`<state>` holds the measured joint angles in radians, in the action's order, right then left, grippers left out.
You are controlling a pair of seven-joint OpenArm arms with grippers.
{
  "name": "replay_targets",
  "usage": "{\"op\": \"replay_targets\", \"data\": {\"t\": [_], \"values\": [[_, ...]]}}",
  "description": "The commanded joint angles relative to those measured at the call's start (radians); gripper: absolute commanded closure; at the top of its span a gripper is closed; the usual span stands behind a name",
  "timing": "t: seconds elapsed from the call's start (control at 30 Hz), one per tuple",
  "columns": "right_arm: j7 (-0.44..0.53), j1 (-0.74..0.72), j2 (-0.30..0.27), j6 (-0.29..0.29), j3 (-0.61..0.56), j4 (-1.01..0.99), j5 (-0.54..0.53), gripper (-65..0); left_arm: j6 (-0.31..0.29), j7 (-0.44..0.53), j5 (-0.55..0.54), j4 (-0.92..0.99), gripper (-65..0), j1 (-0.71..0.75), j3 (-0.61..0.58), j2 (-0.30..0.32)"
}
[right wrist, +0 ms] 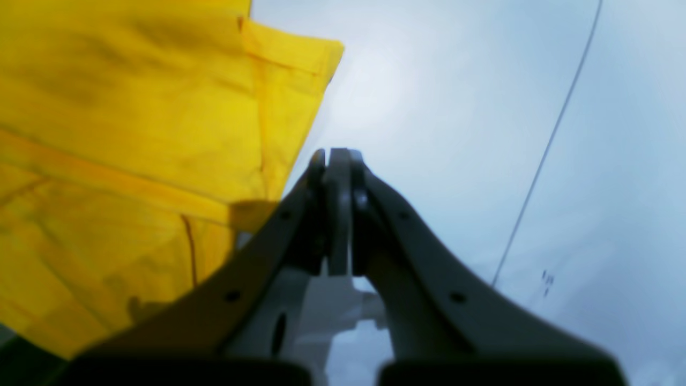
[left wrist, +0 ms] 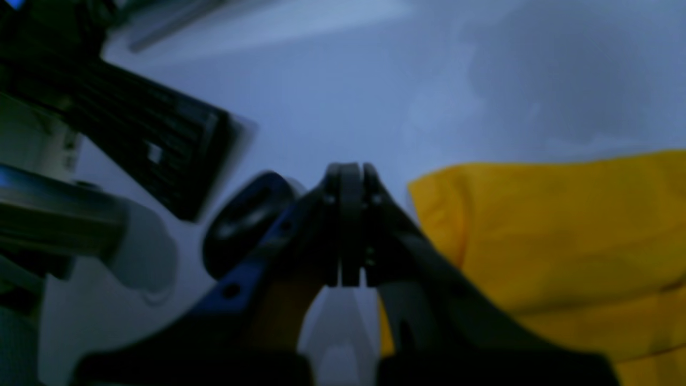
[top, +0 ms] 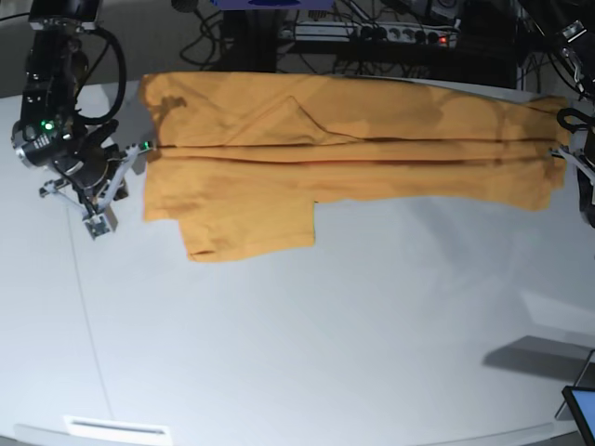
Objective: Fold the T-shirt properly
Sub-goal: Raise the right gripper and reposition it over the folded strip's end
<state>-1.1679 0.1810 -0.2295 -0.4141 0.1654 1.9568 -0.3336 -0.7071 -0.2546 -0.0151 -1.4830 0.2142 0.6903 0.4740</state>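
Note:
The orange-yellow T-shirt (top: 344,149) lies across the back of the white table, folded lengthwise into a long band, with one sleeve part hanging toward the front at the left (top: 246,223). In the right wrist view my right gripper (right wrist: 337,155) is shut with nothing in it, just right of the T-shirt (right wrist: 134,150) edge. My left gripper (left wrist: 351,171) is also shut and empty, with the T-shirt (left wrist: 563,241) lying beside it on the right. In the base view the right arm (top: 79,167) stands at the shirt's left end and the left arm (top: 581,172) at its right end.
A black ribbed device (left wrist: 134,134) and a metal bar (left wrist: 53,209) sit left of the left gripper. Cables and a power strip (top: 400,32) run behind the table. A tablet corner (top: 581,409) shows at the front right, a white label (top: 116,429) at the front left.

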Motion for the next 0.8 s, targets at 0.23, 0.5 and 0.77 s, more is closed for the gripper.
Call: {"op": "replay_targets", "data": {"t": [0.23,0.5,0.77], "values": [[0.015,-0.008,0.041,-0.088,-0.019,0.017,-0.006,-0.4,0.009,0.027,-0.007,-0.130,0.0,0.121,-0.074,0.013],[0.018,0.019,0.045,-0.088,-0.175,0.019,-0.006,-0.4,0.009,0.022,-0.004,-0.129,0.0,0.139,-0.067,-0.034],[0.019,0.048,0.045,-0.087,-0.237,0.016,-0.002,-0.4,0.009,0.019,0.111,-0.107,0.0,0.186,-0.068,-0.057]]}}
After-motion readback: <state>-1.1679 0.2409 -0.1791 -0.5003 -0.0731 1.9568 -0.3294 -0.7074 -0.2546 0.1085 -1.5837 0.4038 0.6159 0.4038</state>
